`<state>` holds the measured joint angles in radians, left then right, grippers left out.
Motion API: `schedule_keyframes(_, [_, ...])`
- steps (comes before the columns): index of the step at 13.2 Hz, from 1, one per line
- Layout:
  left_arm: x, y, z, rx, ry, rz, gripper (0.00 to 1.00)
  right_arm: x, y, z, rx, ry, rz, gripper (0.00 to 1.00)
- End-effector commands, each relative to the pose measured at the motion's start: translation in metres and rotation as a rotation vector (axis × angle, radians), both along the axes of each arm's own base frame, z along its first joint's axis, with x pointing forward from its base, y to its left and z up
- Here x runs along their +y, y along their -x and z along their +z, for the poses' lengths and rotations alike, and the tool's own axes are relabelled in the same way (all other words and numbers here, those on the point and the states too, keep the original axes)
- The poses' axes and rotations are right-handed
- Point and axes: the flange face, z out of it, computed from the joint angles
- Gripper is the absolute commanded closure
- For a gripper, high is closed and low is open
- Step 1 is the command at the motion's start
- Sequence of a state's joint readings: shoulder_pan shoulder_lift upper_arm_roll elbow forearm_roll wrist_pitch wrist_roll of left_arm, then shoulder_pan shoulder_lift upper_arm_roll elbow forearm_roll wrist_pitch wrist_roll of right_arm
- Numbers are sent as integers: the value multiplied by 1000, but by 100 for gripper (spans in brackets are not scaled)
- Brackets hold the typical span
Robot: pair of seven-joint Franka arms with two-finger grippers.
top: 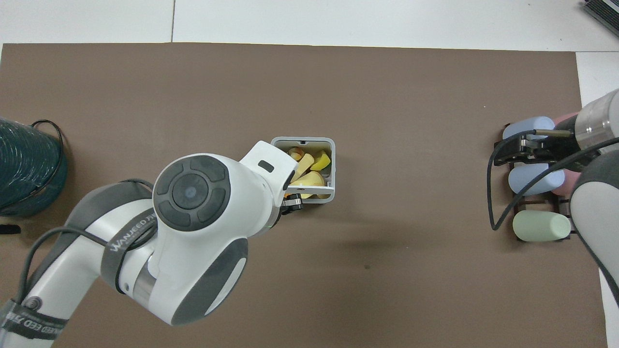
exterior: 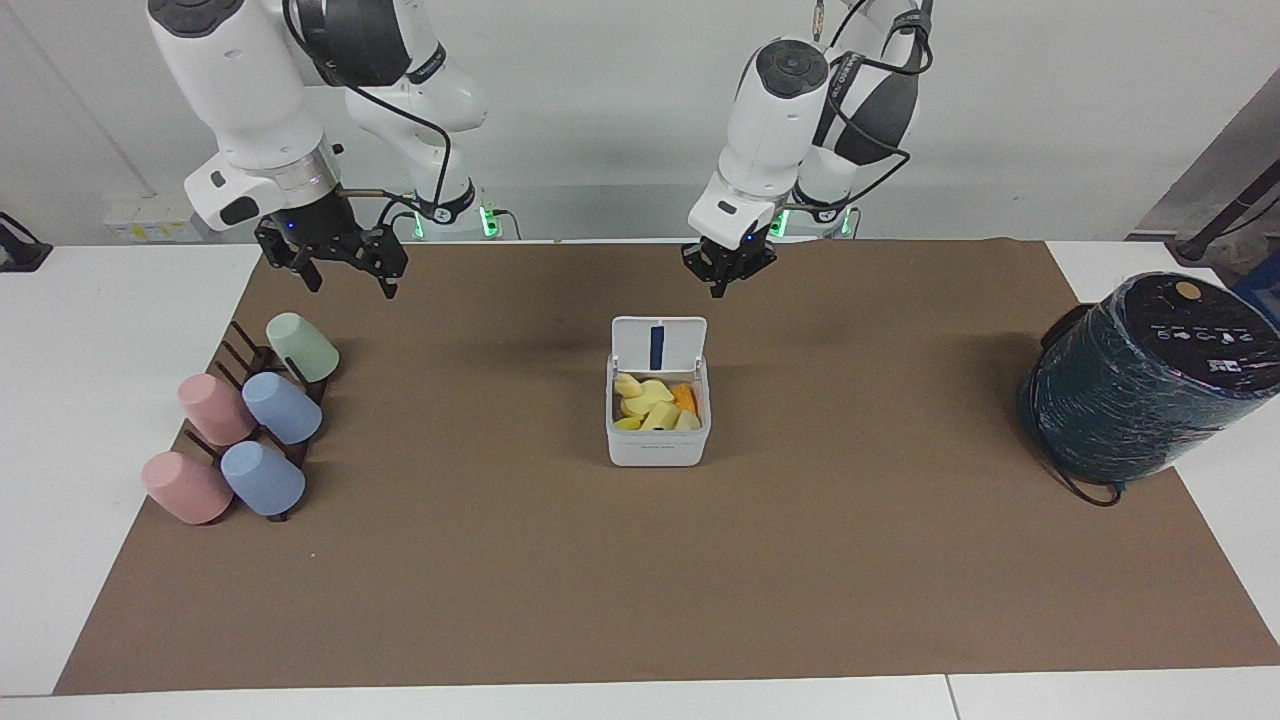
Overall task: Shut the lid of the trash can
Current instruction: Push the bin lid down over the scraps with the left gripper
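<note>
The small white trash can stands in the middle of the brown mat, holding yellow and orange pieces. Its lid stands upright on the edge nearer to the robots, its blue strip facing away from them. In the overhead view the can's rim shows, and the lid appears as a thin white bar. My left gripper hangs in the air over the mat, just on the robots' side of the lid and not touching it; its tip shows in the overhead view. My right gripper is open and empty, waiting over the cup rack's end.
A rack of pastel cups lies at the right arm's end of the mat and also shows in the overhead view. A large dark wrapped cylinder stands at the left arm's end, with a cable at its base.
</note>
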<state>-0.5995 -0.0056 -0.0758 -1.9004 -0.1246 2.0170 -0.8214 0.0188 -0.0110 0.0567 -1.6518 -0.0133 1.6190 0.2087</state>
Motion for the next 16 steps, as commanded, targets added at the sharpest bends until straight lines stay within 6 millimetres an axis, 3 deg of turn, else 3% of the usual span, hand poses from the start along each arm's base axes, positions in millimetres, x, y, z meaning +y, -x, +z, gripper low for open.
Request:
schedule_keyframes(1, [4, 3, -4, -52, 85, 146, 97, -4, 6, 1, -2, -22, 15, 0])
schedule_keyframes(4, [5, -15, -11, -135, 170, 249, 97, -4, 6, 1, -2, -22, 15, 0])
schedule_keyframes(8, [6, -45, -42, -198, 216, 292, 97, -4, 6, 1, -2, -22, 15, 0])
schedule_keyframes(14, [6, -63, -63, -248, 251, 318, 97, -4, 6, 1, 0, -22, 15, 0])
schedule_keyframes(16, [3, -70, -81, -247, 248, 322, 97, -4, 6, 1, -2, -22, 15, 0])
